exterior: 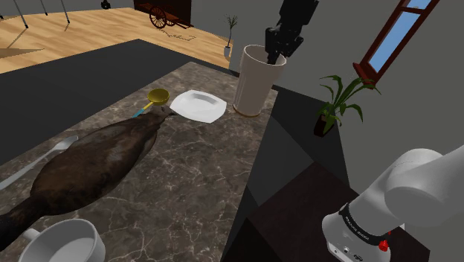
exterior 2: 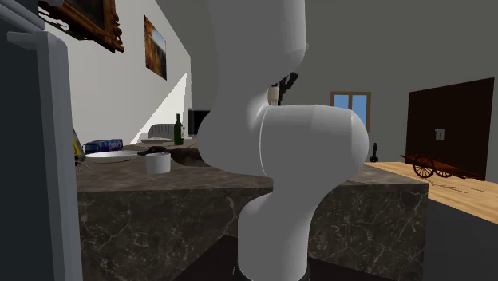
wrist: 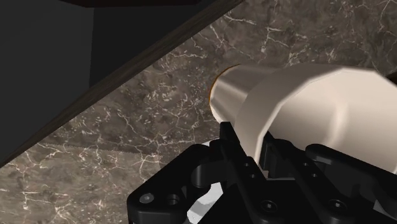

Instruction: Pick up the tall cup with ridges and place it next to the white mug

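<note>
**Tall cup** [exterior: 253, 80]: cream, faceted sides. It stood upright, mouth up and long axis vertical, at the far corner of the marble counter [exterior: 201, 193], just beside a white plate [exterior: 198, 106].

**Gripper** [exterior: 276, 58]: black. It was directly over the cup and pointed down along its axis. The fingers were pressed together on the cup's wall at the rim, on the side toward the shoulder view's right. Whether the base had left the counter could not be told.

**White mug** [exterior: 68, 242]: at the counter's near end, well apart from the cup, toward the shoulder view's lower left. A dark brown mass [exterior: 97, 167] and a gold ladle [exterior: 156, 97] lay between.

**Arm** [exterior: 416, 186]: stretched far out from its stand, hand near vertical. The carry would probably have to run back along the counter's length, clear above the brown mass.
</note>
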You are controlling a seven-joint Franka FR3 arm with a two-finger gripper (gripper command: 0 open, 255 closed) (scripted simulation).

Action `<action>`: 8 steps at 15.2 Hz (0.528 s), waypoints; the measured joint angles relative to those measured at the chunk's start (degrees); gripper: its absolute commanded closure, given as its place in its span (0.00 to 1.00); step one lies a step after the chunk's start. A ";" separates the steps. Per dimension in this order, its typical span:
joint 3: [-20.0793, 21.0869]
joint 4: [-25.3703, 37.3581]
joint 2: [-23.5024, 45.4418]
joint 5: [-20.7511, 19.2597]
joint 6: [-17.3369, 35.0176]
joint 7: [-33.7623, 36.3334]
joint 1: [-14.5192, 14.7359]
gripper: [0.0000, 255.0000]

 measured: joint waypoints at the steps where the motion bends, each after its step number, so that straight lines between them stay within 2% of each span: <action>1: -0.05 0.83 0.08 -0.04 -0.75 0.07 -0.02 1.00; 8: -0.28 7.51 1.50 -0.36 -5.99 0.67 -0.17 1.00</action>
